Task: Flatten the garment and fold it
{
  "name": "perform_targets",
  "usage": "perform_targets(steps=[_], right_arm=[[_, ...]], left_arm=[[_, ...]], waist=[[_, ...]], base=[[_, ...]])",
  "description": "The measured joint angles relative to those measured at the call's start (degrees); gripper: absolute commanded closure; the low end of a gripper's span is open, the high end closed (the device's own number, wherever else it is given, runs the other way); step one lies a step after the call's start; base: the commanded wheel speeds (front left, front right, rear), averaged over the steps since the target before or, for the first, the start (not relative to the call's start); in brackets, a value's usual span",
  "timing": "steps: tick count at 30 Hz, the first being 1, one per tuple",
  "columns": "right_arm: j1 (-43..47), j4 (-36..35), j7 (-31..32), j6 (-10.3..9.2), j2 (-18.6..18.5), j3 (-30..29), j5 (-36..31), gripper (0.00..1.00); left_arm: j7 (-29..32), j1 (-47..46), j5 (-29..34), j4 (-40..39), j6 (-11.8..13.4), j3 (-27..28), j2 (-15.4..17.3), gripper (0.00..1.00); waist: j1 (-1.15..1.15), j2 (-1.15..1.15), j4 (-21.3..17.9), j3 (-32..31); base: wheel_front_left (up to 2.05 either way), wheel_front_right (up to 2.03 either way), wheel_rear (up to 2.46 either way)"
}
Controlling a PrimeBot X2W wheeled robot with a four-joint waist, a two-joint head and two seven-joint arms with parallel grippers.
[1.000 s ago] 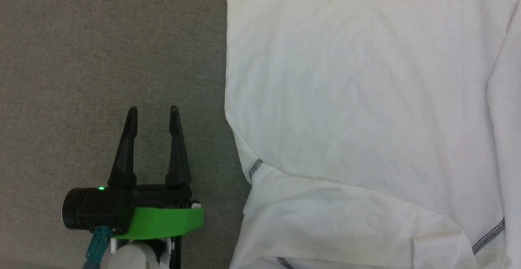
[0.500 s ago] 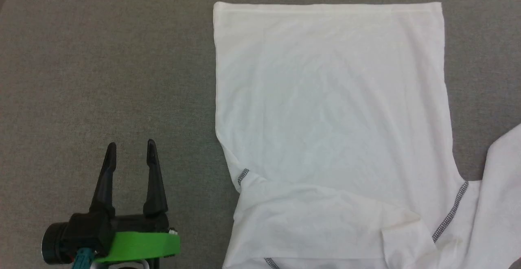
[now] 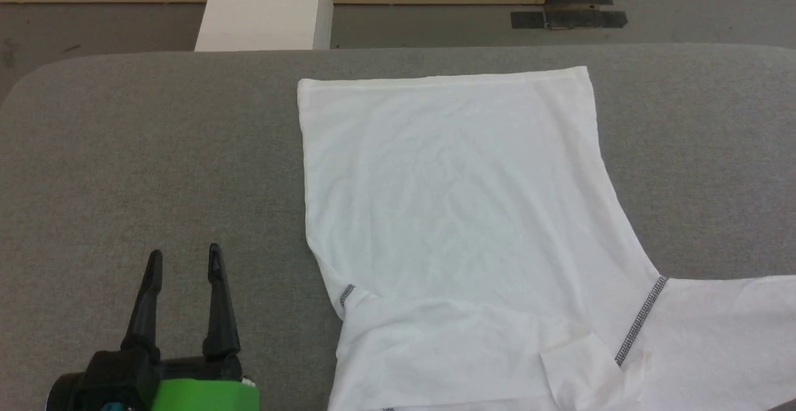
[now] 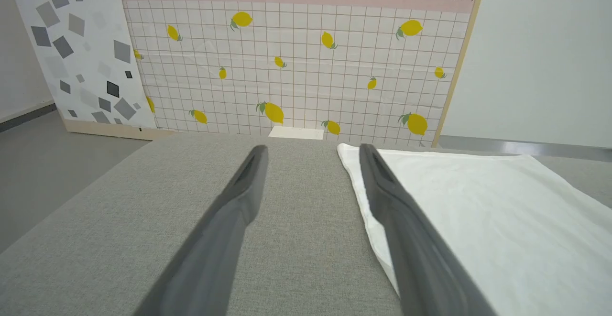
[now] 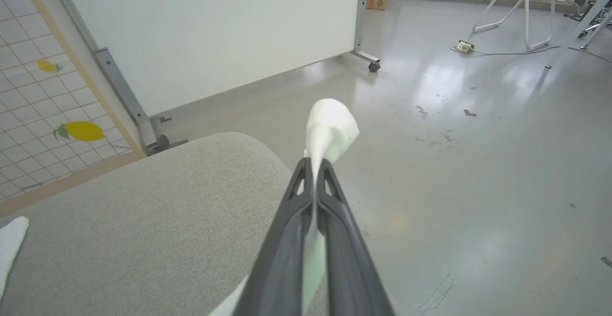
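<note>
The garment point(image 3: 460, 212) is a white T-shirt lying flat on the grey table point(image 3: 155, 150), its hem at the far side. Zigzag stitching marks both armholes. The left sleeve is folded in over the chest near the front edge. The right sleeve point(image 3: 721, 336) stretches out to the right. My left gripper point(image 3: 183, 254) stands open over bare table left of the shirt, holding nothing; in the left wrist view the gripper point(image 4: 311, 151) points along the garment point(image 4: 478, 211) edge. My right gripper point(image 5: 313, 163) is shut on a pinch of the garment point(image 5: 332, 129), held past the table's corner.
A rigid white box point(image 3: 267, 7) stands on the floor beyond the table's far edge. A lemon-patterned panel point(image 4: 296, 67) and a wheeled white partition point(image 5: 215, 29) stand behind. The rounded table corner point(image 5: 229, 153) lies just left of my right fingers.
The head camera has pulled back, so more of the shirt and the table's far edge now show. The right sleeve is now raised higher and drawn out to the right. My left gripper stays open.
</note>
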Motion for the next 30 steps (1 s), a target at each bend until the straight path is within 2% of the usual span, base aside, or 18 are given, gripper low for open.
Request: perform_targets(steps=[3,8,15,20,24,29,30], right_arm=[[0.1,-1.5,-0.2,0.0,0.2,2.5,1.5,1.0],[0.2,-5.5,-0.3,0.0,1.7,10.5,5.6,1.0],[0.6,-15.8,2.3,0.0,5.1,22.3,10.8,1.0],[1.2,-23.1,4.2,0.0,7.8,29.5,12.0,1.0],[1.5,-27.6,6.6,0.0,11.2,38.5,12.0,1.0],[2.4,-29.1,8.4,0.0,14.2,48.3,11.2,1.0],[2.4,-28.1,8.6,0.0,14.8,55.0,11.2,1.0]], left_arm=[[0.0,0.2,0.0,0.0,0.0,-0.1,0.0,0.0],[0.1,0.3,-0.2,0.0,0.0,-0.3,0.0,0.0],[0.9,0.4,-0.2,-0.7,0.1,-0.6,0.2,0.0],[1.3,0.4,-0.2,-1.3,0.5,-0.8,0.3,0.0],[1.3,0.4,-0.3,-1.4,0.6,-1.3,0.3,0.0],[1.3,0.5,-0.3,-1.5,0.6,-1.6,0.3,0.0],[1.3,0.4,-0.3,-1.5,0.6,-1.9,0.3,0.0]], waist=[[0.0,0.0,-0.6,-1.1],[0.0,0.0,-1.1,-2.5],[0.0,0.0,-0.2,-3.3],[0.0,0.0,0.9,-3.4],[0.0,0.0,2.4,-3.7],[0.0,0.0,3.7,-3.4],[0.0,0.0,4.5,-2.9]], base=[[0.0,0.0,0.0],[0.0,0.0,0.0],[0.0,0.0,0.0],[0.0,0.0,0.0],[0.0,0.0,0.0],[0.0,0.0,0.0],[0.0,0.0,0.0]])
